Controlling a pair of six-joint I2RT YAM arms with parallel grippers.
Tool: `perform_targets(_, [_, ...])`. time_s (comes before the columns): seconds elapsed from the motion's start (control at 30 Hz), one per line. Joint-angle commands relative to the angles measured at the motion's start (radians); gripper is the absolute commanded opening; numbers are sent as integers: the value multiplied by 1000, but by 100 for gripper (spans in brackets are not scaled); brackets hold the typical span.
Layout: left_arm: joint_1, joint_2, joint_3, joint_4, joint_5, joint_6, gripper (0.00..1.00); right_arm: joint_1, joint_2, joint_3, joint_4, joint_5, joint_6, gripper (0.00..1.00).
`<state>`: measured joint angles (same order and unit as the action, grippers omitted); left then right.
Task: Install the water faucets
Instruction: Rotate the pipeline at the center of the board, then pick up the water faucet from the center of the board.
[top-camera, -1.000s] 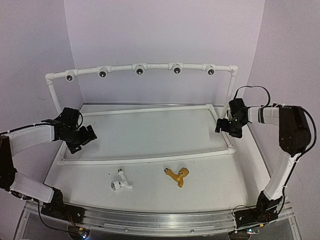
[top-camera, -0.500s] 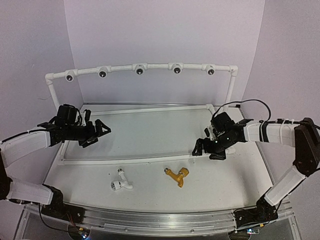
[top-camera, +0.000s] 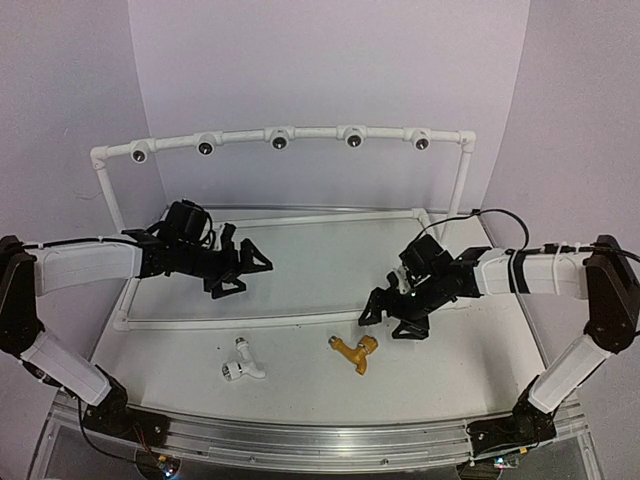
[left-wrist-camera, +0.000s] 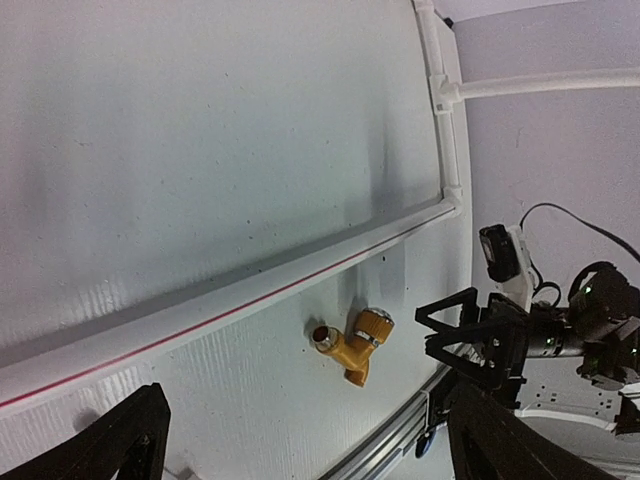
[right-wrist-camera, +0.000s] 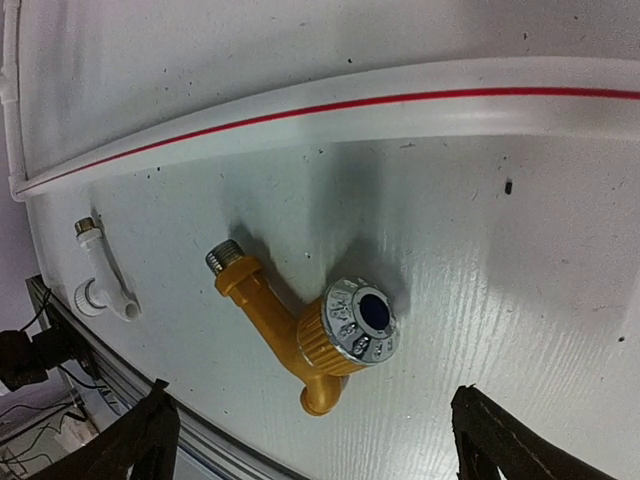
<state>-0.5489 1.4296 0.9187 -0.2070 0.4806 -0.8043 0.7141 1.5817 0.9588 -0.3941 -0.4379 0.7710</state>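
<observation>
The yellow-orange faucet (top-camera: 353, 350) lies on its side on the white table, near the front, with its silver-capped handle up. The white faucet (top-camera: 243, 363) lies to its left. My right gripper (top-camera: 388, 320) hovers open just behind and right of the yellow faucet. In the right wrist view the yellow faucet (right-wrist-camera: 310, 330) lies between the spread fingers of that gripper (right-wrist-camera: 315, 420), untouched, and the white faucet (right-wrist-camera: 100, 285) shows at the left edge. My left gripper (top-camera: 245, 272) is open over the middle-left of the table, holding nothing. Its own view shows the yellow faucet (left-wrist-camera: 352, 345) ahead.
A white pipe frame stands at the back, with several dark round sockets along its top rail (top-camera: 280, 138). A low pipe with a red stripe (top-camera: 290, 318) runs across the table just behind the faucets. A metal rail (top-camera: 300, 440) edges the front.
Both arms have swung in from the sides toward the middle. The right gripper has come down and left to the yellow faucet. The left gripper has moved right.
</observation>
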Motion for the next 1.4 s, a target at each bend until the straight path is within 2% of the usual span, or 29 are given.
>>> perform_targets(0.0, [-95,24,57,17,-109,-87,99,64,43,3,84,71,185,93])
perform_targets(0.23, [-227,3,-4,49,-250,-43,98,194,60,-73,146,254,305,92])
perform_targets(0.43, [-258,-58,-42,50,-268,-110,100,206,52,-122,151,321,508,94])
perform_targets(0.63, [-274,-87,-37,51,-298,-92,100,224,98,-83,139,420,645,93])
perform_targets(0.87, [-275,-101,-2,16,-339,-68,97,301,141,-8,73,578,821,89])
perform_targets(0.97, [-275,-122,-15,15,-322,-79,96,321,189,43,32,608,845,84])
perform_targets(1.1, [-275,-185,-17,-10,-318,-20,96,341,232,87,-9,661,882,81])
perform_targets(1.23, [-274,-256,2,-93,-352,53,97,345,254,99,-11,689,900,71])
perform_targets(1.37, [-273,-282,28,-147,-362,83,98,346,260,97,-12,707,908,56])
